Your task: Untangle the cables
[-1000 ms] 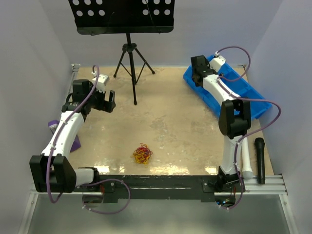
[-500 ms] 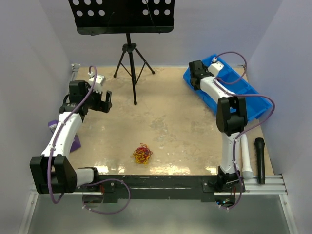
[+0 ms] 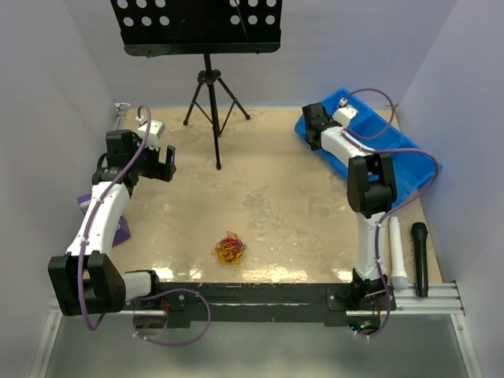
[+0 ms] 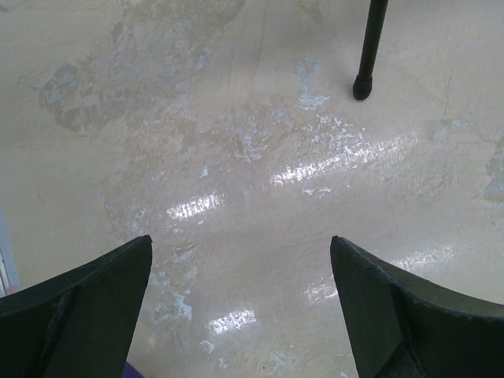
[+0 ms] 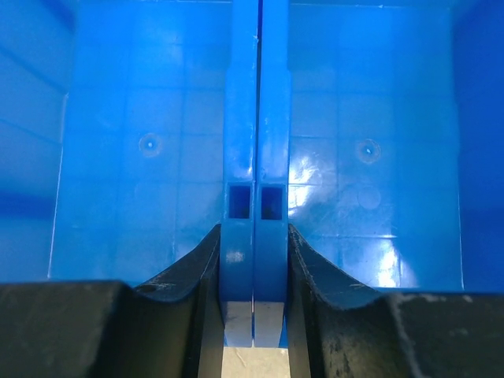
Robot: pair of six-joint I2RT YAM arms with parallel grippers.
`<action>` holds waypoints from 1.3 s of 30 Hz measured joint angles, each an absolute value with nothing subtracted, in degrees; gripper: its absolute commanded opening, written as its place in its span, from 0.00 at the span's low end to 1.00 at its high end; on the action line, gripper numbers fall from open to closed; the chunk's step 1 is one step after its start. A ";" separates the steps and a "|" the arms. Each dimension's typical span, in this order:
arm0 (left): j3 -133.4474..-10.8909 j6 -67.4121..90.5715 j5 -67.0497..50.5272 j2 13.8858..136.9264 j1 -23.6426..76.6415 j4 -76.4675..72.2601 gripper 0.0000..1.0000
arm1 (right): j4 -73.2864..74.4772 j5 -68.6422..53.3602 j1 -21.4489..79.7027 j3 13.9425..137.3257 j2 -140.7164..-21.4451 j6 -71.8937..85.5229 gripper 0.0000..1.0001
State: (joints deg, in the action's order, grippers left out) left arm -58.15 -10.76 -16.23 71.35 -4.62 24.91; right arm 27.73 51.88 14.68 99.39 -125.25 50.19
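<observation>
At the far right of the table point(image 3: 276, 197), the right gripper point(image 3: 313, 130) reaches into the blue bin point(image 3: 409, 161). Its fingers point(image 5: 331, 331), spread wide a moment ago, have drawn in and now press on both sides of the bin's upright double wall point(image 5: 253, 118), pinching it. The left gripper point(image 3: 163, 164) stays spread wide over bare tabletop near the stand leg point(image 4: 364, 83), holding nothing, and has drifted slightly left. The cables point(image 3: 230, 249), a small red, yellow and orange knot, lie unmoved near the middle of the front edge, well apart from both grippers.
</observation>
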 measured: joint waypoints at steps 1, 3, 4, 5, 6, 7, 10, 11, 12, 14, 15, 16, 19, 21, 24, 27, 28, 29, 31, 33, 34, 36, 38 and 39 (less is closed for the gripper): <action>-58.15 -10.76 -16.23 71.35 -4.67 24.93 1.00 | 27.24 51.59 14.74 98.52 -124.70 49.87 0.00; -58.15 -10.76 -16.23 71.35 -4.75 24.93 1.00 | 26.46 51.40 14.98 96.82 -123.50 49.32 0.00; -58.13 -10.74 -16.23 71.35 -4.84 24.93 1.00 | 26.11 51.20 15.14 95.79 -122.78 48.99 0.00; -58.08 -10.74 -16.23 71.35 -4.86 24.93 1.00 | 25.78 50.81 15.33 94.65 -121.84 48.73 0.00; -58.02 -10.74 -16.23 71.35 -4.86 24.91 1.00 | 25.56 50.50 15.49 93.86 -121.08 48.51 0.00; -57.91 -10.74 -16.23 71.35 -4.86 24.93 1.00 | 25.21 50.11 15.79 92.58 -119.90 48.25 0.00; -57.49 -10.74 -16.23 71.33 -4.86 24.95 1.00 | 24.32 49.30 16.75 89.12 -116.44 47.44 0.00; -57.36 -10.74 -16.21 71.31 -4.86 24.97 1.00 | 23.83 49.01 17.39 87.61 -114.85 47.24 0.00; -57.28 -10.74 -16.16 71.26 -4.86 25.04 1.00 | 23.70 48.90 17.85 86.76 -113.75 47.09 0.00; -57.25 -10.74 -16.10 71.18 -4.86 25.17 1.00 | 22.83 48.95 19.22 84.51 -110.89 46.85 0.00; -57.25 -10.76 -16.05 71.05 -4.86 25.17 1.00 | 22.50 48.99 19.88 83.55 -109.67 46.83 0.00; -57.25 -10.74 -16.05 70.91 -4.86 25.17 1.00 | 21.85 49.08 20.82 82.15 -108.01 46.87 0.00; -57.06 -10.74 -16.03 70.32 -4.86 25.08 1.00 | 21.02 49.63 24.88 78.15 -103.15 47.24 0.00; -56.86 -10.72 -16.03 70.04 -4.86 25.10 1.00 | 20.58 49.93 27.77 75.99 -100.71 47.35 0.00; -56.60 -10.72 -16.01 69.73 -4.86 25.28 1.00 | 19.03 50.57 33.17 72.27 -97.58 47.16 0.00; -56.42 -10.74 -16.01 69.41 -4.86 25.34 1.00 | 17.26 50.61 37.30 69.04 -96.05 46.52 0.00; -56.34 -10.74 -15.99 69.23 -4.86 25.36 1.00 | 16.49 50.39 38.57 67.64 -95.46 45.93 0.00; -56.34 -10.74 -16.01 69.08 -4.86 25.43 1.00 | 15.84 50.24 39.42 66.48 -95.00 45.23 0.00; -56.34 -10.74 -15.97 68.69 -4.86 25.39 1.00 | 13.54 49.74 41.10 62.76 -93.30 42.87 0.00; -56.23 -10.76 -15.97 68.23 -4.86 25.34 1.00 | 11.33 48.95 42.48 58.50 -90.91 40.49 0.00; -56.03 -10.79 -15.97 67.96 -4.86 25.32 1.00 | 10.66 48.47 43.22 56.53 -89.54 39.48 0.00; -55.59 -11.07 -15.99 67.51 -4.86 25.36 1.00 | 9.87 48.03 44.73 53.54 -87.26 38.24 0.00; -55.37 -11.16 -16.03 67.35 -4.86 25.45 1.00 | 9.69 47.81 46.44 51.83 -85.73 37.50 0.00; -55.37 -11.18 -16.05 67.35 -4.86 25.43 1.00 | 9.17 47.79 47.33 51.29 -85.45 37.15 0.00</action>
State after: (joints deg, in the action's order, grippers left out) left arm -55.37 -11.18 -16.05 67.35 -4.86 25.43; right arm 9.17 47.79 47.33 51.29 -85.45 37.15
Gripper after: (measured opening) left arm 0.997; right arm 0.309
